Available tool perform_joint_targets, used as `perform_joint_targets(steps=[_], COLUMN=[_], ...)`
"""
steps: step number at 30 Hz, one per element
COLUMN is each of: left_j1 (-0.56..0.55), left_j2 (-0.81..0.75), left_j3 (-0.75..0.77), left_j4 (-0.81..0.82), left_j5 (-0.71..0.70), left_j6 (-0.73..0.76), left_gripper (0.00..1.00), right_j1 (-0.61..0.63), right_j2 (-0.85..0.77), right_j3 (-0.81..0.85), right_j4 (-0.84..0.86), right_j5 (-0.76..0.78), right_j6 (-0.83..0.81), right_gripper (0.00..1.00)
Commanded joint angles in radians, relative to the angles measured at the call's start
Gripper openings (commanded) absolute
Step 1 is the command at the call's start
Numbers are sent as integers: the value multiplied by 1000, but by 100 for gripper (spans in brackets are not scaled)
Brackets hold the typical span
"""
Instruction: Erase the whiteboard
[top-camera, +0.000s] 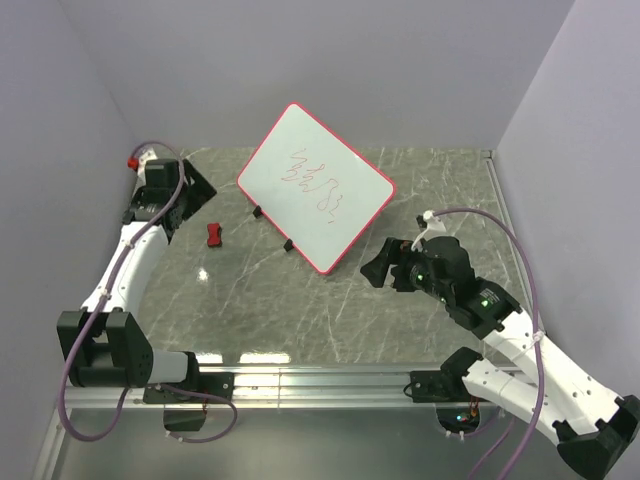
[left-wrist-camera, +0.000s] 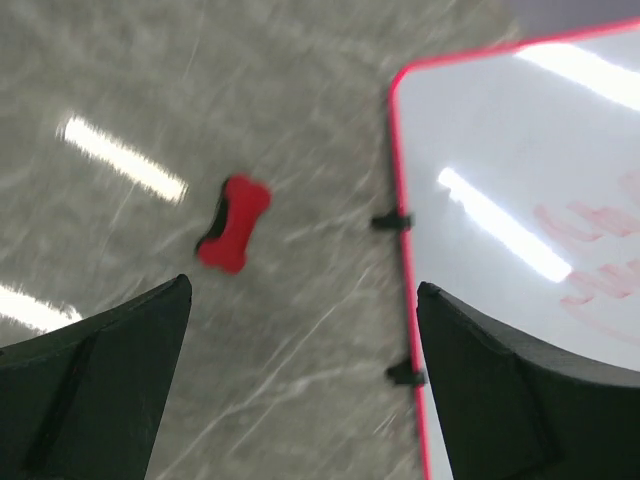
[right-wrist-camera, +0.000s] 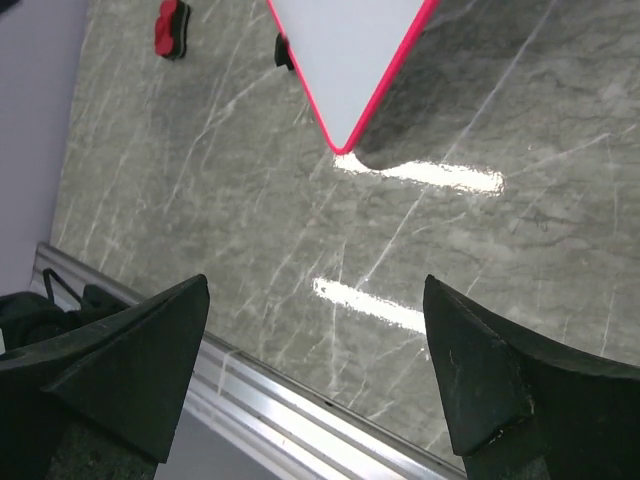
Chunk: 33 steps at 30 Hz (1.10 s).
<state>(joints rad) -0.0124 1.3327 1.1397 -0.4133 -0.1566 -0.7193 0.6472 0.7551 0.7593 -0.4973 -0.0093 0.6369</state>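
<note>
The white rectangular whiteboard (top-camera: 282, 165) has a red rim and red scribbles (top-camera: 312, 182). A small red-and-black eraser block (top-camera: 214, 235) lies on a grey, pale-veined stone tabletop (top-camera: 300, 310).

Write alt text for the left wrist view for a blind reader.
A small red eraser lies on the grey table, left of the red-rimmed whiteboard bearing faint red scribbles. The left hand, fingers open, frames the bottom.
</note>
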Motion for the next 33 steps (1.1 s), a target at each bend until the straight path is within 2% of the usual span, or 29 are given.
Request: perform_joint_targets(steps=[1,4,10,17,24,33], left_j1=[3,0,-3,-18,-26,-27], left_j2=[-17,-36,146,264,407,562], left_j3=[-58,-113,-54,-66,14,110], left_j4=[-154,-169,-228,-95,-61,-58], left_j5=[78,26,-43,-17,-50,-83], left_j6=[4,-37,-3,35,115,129], left_gripper=[99,99,99,98,94,88], right_j1=[0,-1,-1,-1,-3,-1], right_j2=[-40,-53,-1,50,105,180], right_j3=[14,-14,12,49,66,69], right_j4=[-21,-24,-59,-104,-127,-109], right_j5=[-38,-67,-61,-50,-23,-18], right_j6=[20,18,-57,-129,-155,-140], right_gripper=[94,94,94,94,93,93])
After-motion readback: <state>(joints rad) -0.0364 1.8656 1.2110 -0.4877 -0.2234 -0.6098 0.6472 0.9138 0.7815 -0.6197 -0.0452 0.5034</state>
